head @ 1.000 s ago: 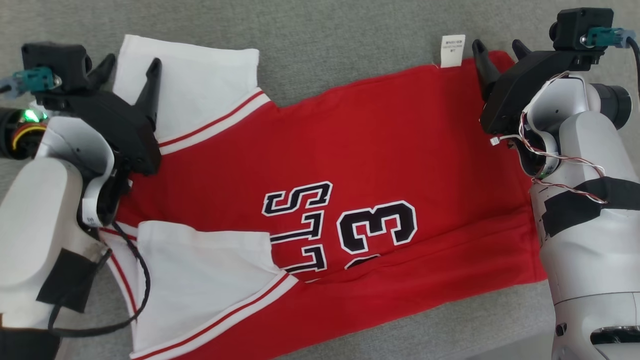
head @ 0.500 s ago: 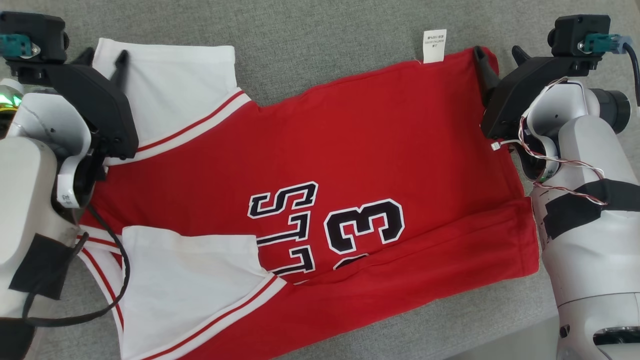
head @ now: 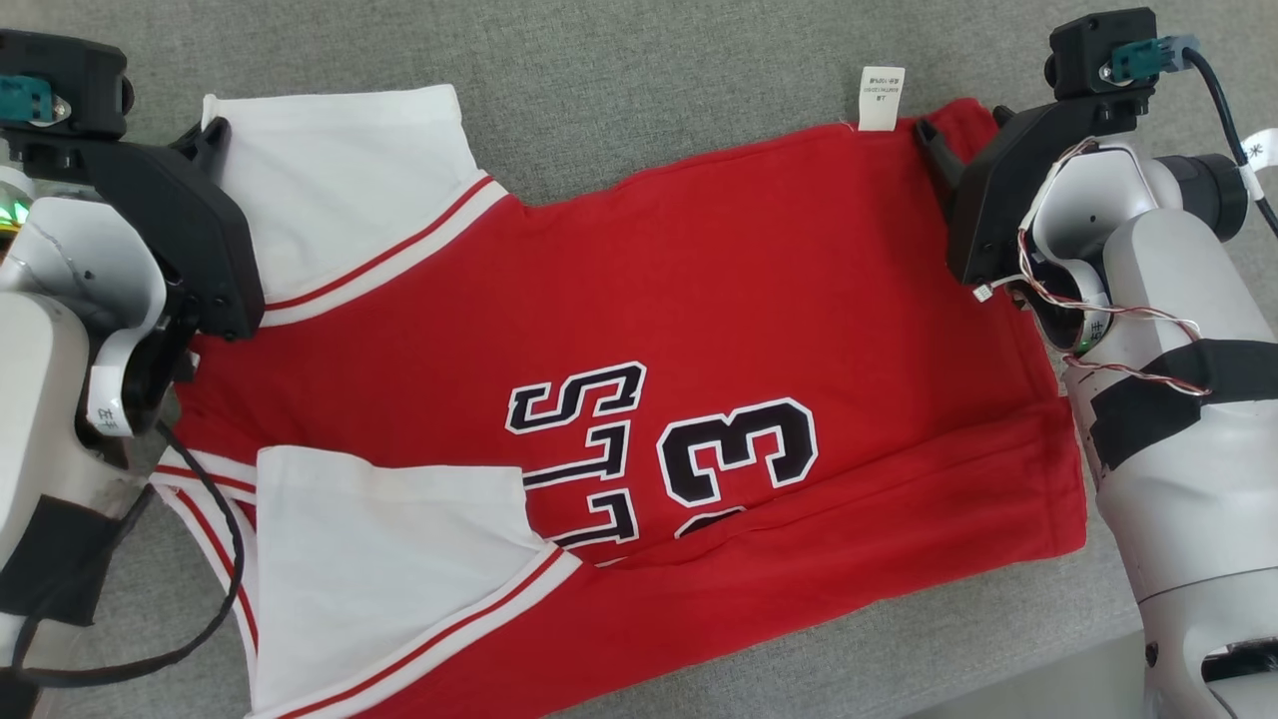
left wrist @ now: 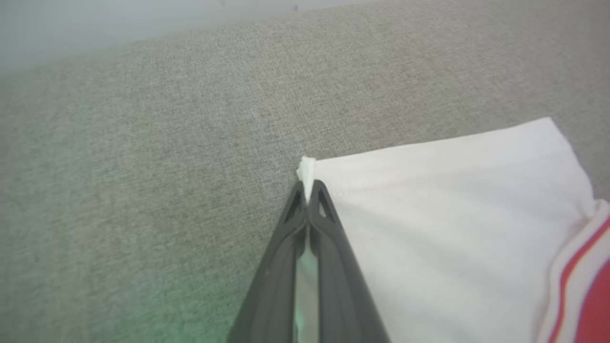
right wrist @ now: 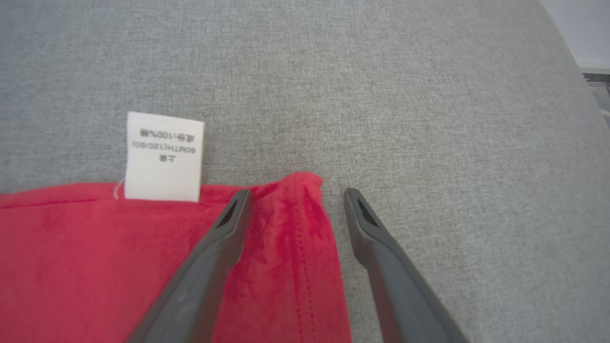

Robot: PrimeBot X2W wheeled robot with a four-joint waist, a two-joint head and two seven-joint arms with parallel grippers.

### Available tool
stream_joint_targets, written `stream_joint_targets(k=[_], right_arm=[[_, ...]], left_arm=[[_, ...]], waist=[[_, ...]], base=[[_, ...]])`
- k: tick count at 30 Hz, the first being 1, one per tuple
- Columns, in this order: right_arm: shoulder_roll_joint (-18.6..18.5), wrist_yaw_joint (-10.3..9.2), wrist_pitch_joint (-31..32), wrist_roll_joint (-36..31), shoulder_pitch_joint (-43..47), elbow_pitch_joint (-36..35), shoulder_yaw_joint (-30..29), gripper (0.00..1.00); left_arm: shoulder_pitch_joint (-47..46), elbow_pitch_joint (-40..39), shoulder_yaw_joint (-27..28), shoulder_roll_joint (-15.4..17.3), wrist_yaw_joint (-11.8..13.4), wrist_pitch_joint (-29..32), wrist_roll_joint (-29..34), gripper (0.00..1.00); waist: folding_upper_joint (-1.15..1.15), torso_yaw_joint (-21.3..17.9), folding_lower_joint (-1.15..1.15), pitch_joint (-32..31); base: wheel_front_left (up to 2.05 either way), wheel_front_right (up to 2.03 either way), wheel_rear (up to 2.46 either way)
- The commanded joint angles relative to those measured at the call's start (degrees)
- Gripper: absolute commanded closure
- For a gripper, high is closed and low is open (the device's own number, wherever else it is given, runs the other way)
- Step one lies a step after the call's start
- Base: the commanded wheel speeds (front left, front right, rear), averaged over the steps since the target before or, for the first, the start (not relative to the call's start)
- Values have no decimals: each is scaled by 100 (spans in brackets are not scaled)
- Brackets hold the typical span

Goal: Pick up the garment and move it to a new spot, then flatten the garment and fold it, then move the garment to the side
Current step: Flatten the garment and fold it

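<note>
Left gripper (left wrist: 309, 189): our jaws have just closed, pinching the white sleeve (left wrist: 452, 200) corner of the jersey (head: 759, 280).
Right gripper (right wrist: 298, 192): jaws wide, straddling the red hem corner (right wrist: 288, 221).

A grey fabric surface (head: 649, 80) with a fine woven texture spreads across the head view. In the left wrist view the same weave (left wrist: 143, 190) ends at a pale, blurred band (left wrist: 95, 28) along the top. In the right wrist view the surface (right wrist: 429, 95) curves off at the upper right corner, beside a pale area (right wrist: 588, 28).
</note>
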Motion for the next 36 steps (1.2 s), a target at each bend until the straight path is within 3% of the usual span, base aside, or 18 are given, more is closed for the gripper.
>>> stream_joint_targets(k=[1,2,3,4,9,19,27,32,36], right_arm=[[-51,-14,64,59,24,75,55,0],[-68,-14,79,81,16,96,88,49],[-79,-14,91,110,2,109,112,82],[-88,-14,113,127,-4,138,145,100],[-168,-14,-230,37,-126,164,-30,100],[173,-14,-1052,-437,-355,440,-506,100],[211,-14,-1464,-479,-374,634,-507,100],[80,-14,-1459,-324,-160,648,-180,100],[-53,-14,-1509,-182,101,619,84,100]], left_arm=[[122,9,5,19,21,4,-49,100],[129,-27,19,21,44,-64,-30,100],[133,-47,29,21,68,-96,-8,100],[142,-58,23,18,72,-116,1,100],[36,-225,201,-130,34,-731,-108,100],[-251,-76,369,-145,-79,-2199,262,100],[37,-67,250,-306,-367,-2476,27,100],[422,-270,56,-374,-636,-2491,-170,100],[893,-581,8,-408,-671,-2662,-304,100]], waist=[[-1,8,0,2],[-1,10,0,4],[-1,11,0,7],[-1,14,0,9],[-1,16,0,44],[-1,66,0,43],[-1,261,0,-154],[-1,410,0,-441],[-1,506,0,-719]], base=[[0,0,0],[0,0,0],[0,0,0],[0,0,0],[0,0,0],[0,0,0],[0,0,0],[0,0,0],[0,0,0]])
